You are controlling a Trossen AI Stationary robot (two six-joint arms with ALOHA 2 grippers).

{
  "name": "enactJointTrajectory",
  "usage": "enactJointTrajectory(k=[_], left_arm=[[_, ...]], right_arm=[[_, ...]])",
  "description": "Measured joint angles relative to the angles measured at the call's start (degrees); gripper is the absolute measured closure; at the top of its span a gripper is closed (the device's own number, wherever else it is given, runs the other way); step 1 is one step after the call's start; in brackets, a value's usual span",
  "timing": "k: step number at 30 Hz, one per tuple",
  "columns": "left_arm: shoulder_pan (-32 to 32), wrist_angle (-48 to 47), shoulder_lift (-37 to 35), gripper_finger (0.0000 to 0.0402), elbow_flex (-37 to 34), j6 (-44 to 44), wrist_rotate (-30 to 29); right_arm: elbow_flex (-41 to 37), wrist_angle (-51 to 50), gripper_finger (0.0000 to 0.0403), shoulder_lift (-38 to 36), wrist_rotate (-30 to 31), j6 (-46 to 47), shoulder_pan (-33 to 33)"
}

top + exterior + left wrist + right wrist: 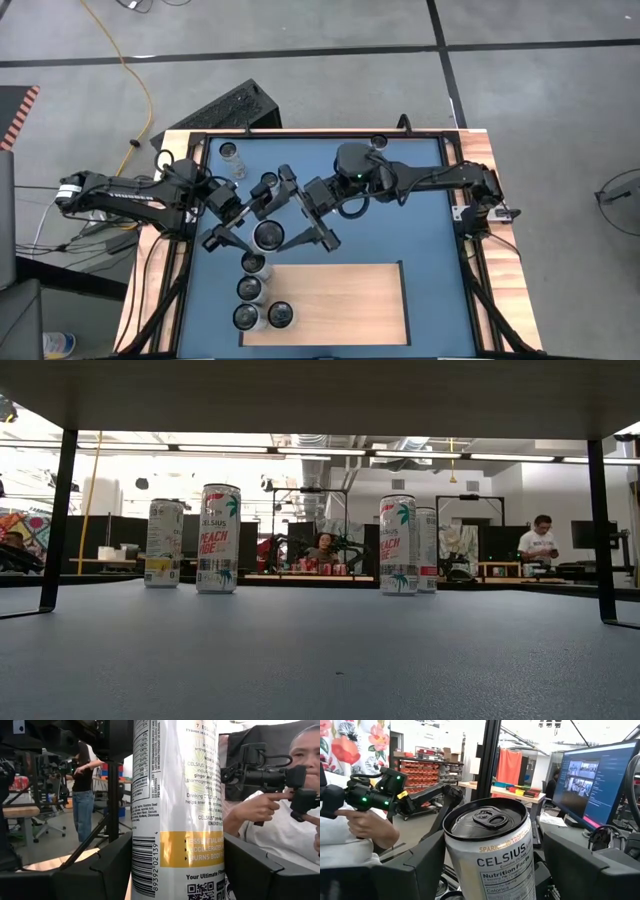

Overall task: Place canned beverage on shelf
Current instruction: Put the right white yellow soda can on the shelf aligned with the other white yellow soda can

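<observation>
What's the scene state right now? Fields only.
held item: can, upright, between both grippers, off the shelf
left gripper: shut on can, low on its body
right gripper: open, fingers either side of can near its top
shelf: pale wood panel, near edge of table
on shelf: four cans along its left edge
elsewhere: cans on blue surface, in far left corner and near far edge right of middle

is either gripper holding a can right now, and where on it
The left gripper holds a can by its side wall, one finger on each side. The right gripper stands open around the same can's upper part; contact cannot be told.
</observation>
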Motion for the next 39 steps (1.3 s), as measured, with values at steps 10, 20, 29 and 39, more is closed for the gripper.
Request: enactJointTrajectory(k=[10, 20, 29, 39], left_arm=[[-0.02, -0.91, -0.01, 0.0152, -0.01, -1.26, 0.61], [1.39, -2.32, -0.06, 0.0152, 0.00, -0.71, 0.79], [1.36, -2.40, -0.03, 0.0152, 0.00, -0.51, 1.01], [1.44, -2.64, -0.04, 0.0152, 0.00, 0.46, -0.03]], right_arm=[[0.00, -2.26, 0.0092, -0.01, 1.42, -1.35, 0.03], [0.06, -3.60, 0.0092, -0.06, 17.94, -8.77, 3.54], [-0.11, -3.53, 0.0092, 0.17, 18.72, -2.82, 5.96], [-0.04, -6.78, 0.0091, 0.09, 17.26, -0.27, 3.54]])
